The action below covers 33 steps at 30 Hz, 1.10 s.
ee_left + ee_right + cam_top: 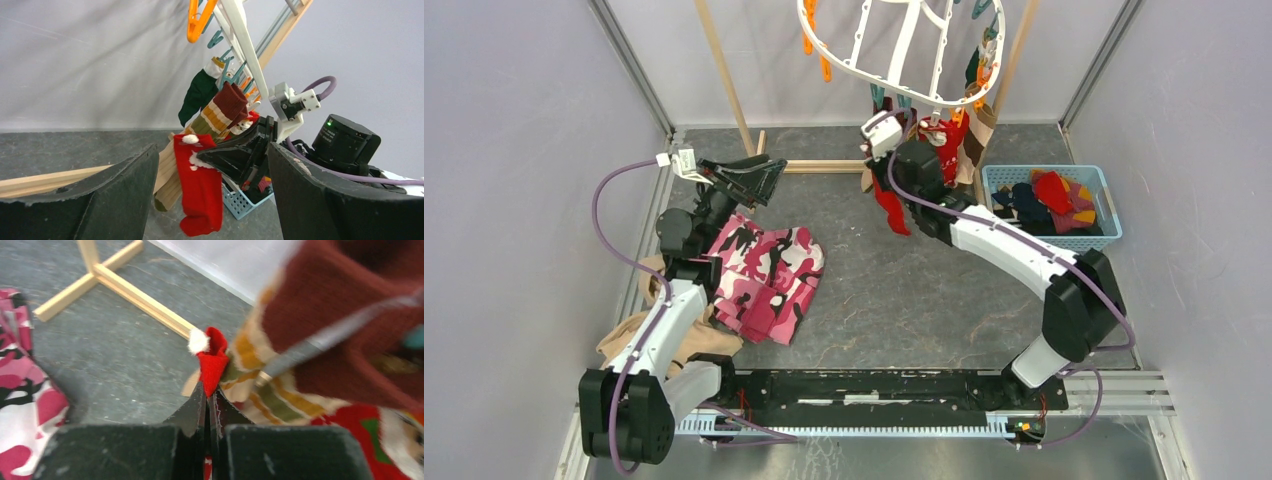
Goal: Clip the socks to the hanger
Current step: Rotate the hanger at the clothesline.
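A dark grey, stone-patterned floor (894, 290) is enclosed by pale lilac-grey walls (514, 200), with metal posts in the far corners. A wooden rack (724, 80) stands at the back, its base bars laid flat on the floor. The white hanger (894, 60) is hung at the top centre of the overhead view, and orange and teal clips (197, 22) dangle from its frame. A pink camouflage cloth (769, 275) is spread at left centre. A tan cloth (639, 340) is bunched just beside it, partly under the left arm. A blue basket (1104, 185) is set at the right, near the back wall, and loose socks (1054, 195) in red, navy and yellow are piled in it. More socks are clipped along the hanger's near rim, among them a dark green sock (197, 95) and a maroon sock with yellow stripes (225, 107).

A red sock (200, 200) with white tufts hangs just below these. Its upper edge is pinched between the fingertips of the right claw (207, 390), which is clenched on it directly under the hanger's near rim. The left claw (764, 182) is released, its jaws spread wide. It is held above the floor near the rack's base, well apart from the hanger and turned towards the red sock.

A small white tag (686, 158) is fixed to the left arm's cable at the upper left; its print is too small to be read.
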Tool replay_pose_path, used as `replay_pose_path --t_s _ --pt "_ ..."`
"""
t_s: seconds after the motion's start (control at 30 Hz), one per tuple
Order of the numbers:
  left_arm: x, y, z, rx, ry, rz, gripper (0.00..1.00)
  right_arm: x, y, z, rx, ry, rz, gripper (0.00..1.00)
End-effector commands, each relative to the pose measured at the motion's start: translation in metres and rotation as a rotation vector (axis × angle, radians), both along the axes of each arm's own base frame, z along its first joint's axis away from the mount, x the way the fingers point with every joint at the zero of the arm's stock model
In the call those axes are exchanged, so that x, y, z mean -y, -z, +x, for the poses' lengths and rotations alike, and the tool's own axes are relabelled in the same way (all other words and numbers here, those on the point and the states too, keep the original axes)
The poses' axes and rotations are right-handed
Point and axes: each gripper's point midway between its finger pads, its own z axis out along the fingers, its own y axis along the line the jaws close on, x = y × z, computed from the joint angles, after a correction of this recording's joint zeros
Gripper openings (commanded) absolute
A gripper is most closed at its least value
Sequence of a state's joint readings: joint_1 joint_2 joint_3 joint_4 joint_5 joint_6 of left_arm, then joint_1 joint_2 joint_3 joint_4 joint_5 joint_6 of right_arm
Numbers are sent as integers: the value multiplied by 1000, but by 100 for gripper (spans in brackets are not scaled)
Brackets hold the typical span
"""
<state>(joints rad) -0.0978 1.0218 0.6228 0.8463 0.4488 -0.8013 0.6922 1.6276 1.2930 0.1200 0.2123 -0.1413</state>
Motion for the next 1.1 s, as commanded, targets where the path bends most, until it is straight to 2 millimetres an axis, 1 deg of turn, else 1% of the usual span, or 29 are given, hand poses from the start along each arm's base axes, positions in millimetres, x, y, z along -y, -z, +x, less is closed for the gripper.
replay_pose_path --t_s 0.0,0.03,0.17,0.3,0.37,0.53,0.77,0.87,0.9,1.07 --pt "1 -7 -5 44 5 25 86 55 -47 11 99 132 90 0" --pt "2 -8 -5 45 10 21 86 65 -48 13 89 143 103 0" --pt "4 -16 -7 59 30 6 86 93 -56 11 92 169 139 0" --pt "6 -32 -5 71 48 -23 86 121 -58 12 91 212 167 0" --pt "6 -45 0 70 55 -45 86 135 -57 15 86 237 178 0" --pt "7 -71 21 23 70 -127 86 161 -52 20 67 278 196 0" --pt "9 -105 53 -43 105 -282 85 185 -53 25 73 318 212 0" --pt "15 -112 65 -94 127 -328 85 193 -53 28 73 329 213 0" --pt "19 -119 67 -91 129 -336 85 195 -54 30 75 334 213 0" --pt "32 -128 88 -109 119 -368 83 206 -60 36 78 357 245 0"
